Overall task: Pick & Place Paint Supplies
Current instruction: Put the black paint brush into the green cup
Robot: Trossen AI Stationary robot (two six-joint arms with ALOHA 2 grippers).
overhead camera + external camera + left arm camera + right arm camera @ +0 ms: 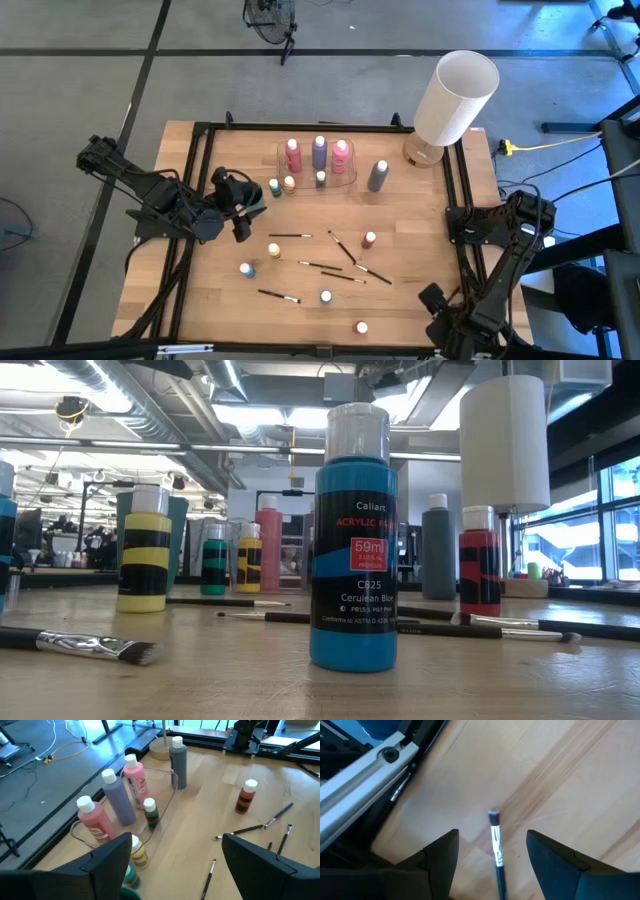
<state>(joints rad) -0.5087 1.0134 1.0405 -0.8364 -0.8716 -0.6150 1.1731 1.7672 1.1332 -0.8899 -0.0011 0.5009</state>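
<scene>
At frame left, the left claw [243, 205] hangs wide open and empty beside the upper-centre bottles [319, 153]. Brushes [343, 246] lie mid-worktop [410, 300]. Lower right, the right claw [492, 851] gapes around a paintbrush [495, 837], its handle cut off.

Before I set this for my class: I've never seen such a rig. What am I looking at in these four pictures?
Two dark robot arms work at a wooden table. One camera looks down from above, one sits at table height, and one rides on each wrist. Small paint bottles and thin brushes lie scattered. Taller bottles stand near a white lamp. The left gripper is open beside the bottles, holding nothing. The right gripper, by the table's right edge, is open too; a brush shows between its fingers, touching neither.
</scene>
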